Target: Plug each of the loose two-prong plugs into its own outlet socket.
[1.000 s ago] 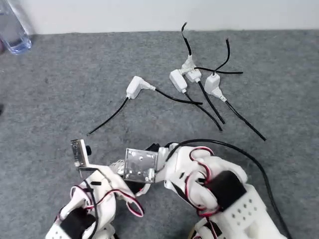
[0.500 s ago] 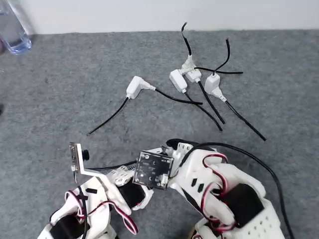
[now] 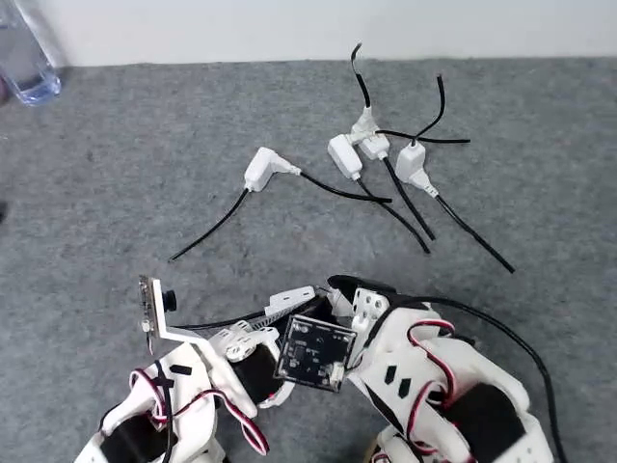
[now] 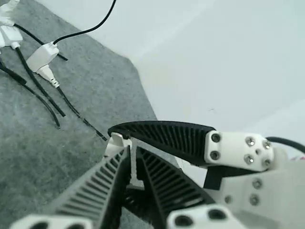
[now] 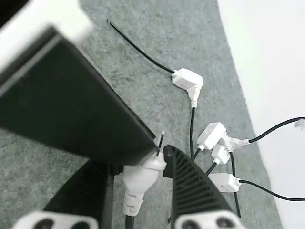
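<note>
Between the black ribbed fingers [image 5: 190, 191] of my right pincer [image 5: 138, 164] sits a small white moulded two-prong plug [image 5: 139, 180]. Its body is clamped, a thin prong shows at its far end, and its black cord runs back toward the wrist.

Assessment: it is light, with a rigid shell smooth enough to twist under a side load. The prongs would bend if driven in askew, and the springy cord will drag. The proper hold is across the flat sides of the body, behind the prongs, never on the cord.

From overhead, this plug [image 3: 289, 300] is at the near middle of the grey felt table [image 3: 116, 193], between the two arms. Whether my left pincer [image 4: 129, 155] is drawn fully shut, and whether it has hold of anything, I cannot tell. Other white connectors [image 3: 371, 145] lie clustered at the far right, well apart from my pincers, with one more [image 3: 260, 169] to their left.
</note>
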Robot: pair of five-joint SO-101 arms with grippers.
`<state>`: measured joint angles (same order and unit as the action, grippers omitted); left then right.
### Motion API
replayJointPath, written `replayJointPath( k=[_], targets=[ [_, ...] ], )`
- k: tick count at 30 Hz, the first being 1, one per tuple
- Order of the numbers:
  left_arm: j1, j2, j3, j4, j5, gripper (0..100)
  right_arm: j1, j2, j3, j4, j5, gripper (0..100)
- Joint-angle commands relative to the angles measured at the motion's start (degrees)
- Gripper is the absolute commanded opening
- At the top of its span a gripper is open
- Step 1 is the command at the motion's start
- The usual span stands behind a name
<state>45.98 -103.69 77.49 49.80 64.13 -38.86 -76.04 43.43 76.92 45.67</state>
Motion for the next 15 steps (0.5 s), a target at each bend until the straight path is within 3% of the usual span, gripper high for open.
replayJointPath(
  k=[1, 6, 15],
  targets=[
    [-0.1, -0.6, 0.1, -0.6, 0.1, 2, -0.2, -1.8, -0.5, 0.7, 0.4, 0.9],
    [-0.1, -0.6, 0.1, -0.4, 0.1, 2, -4.4, -3.6, -0.6, 2.9, 0.2, 0.9],
    [-0.2, -0.6, 0.1, -0.3, 0.1, 2, -4.5, -4.4, -1.1, 3.6, 0.1, 0.9]
  ],
)
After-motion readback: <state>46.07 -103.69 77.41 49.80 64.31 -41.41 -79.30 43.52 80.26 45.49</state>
